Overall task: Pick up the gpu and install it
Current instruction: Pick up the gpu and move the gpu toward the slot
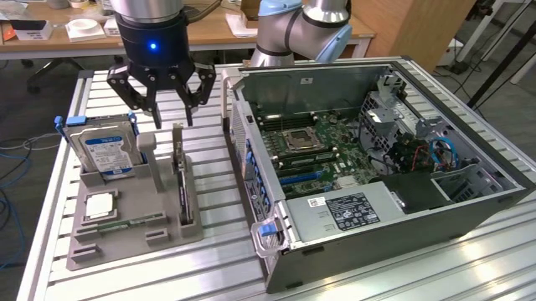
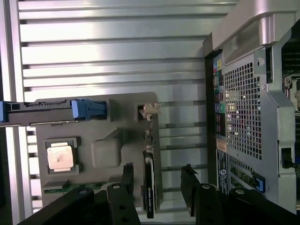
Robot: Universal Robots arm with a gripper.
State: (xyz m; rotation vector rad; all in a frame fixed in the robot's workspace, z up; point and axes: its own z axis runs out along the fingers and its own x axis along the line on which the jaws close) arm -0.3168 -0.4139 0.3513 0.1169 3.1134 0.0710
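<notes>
Exterior view's left: hard drive (image 1: 105,150) upright in grey holder (image 1: 125,235), label print unreadable. Gpu (image 1: 181,182) on edge in the case-side slot, top edge free. Gripper (image 1: 172,116) above its far end, jaws spread, empty. Exterior view's right: open case (image 1: 360,263), narrow gap beside holder.

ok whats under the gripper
The graphics card, standing on edge in a slot of the grey holder, below the open gripper. Its lower edge is hidden inside the slot.
</notes>
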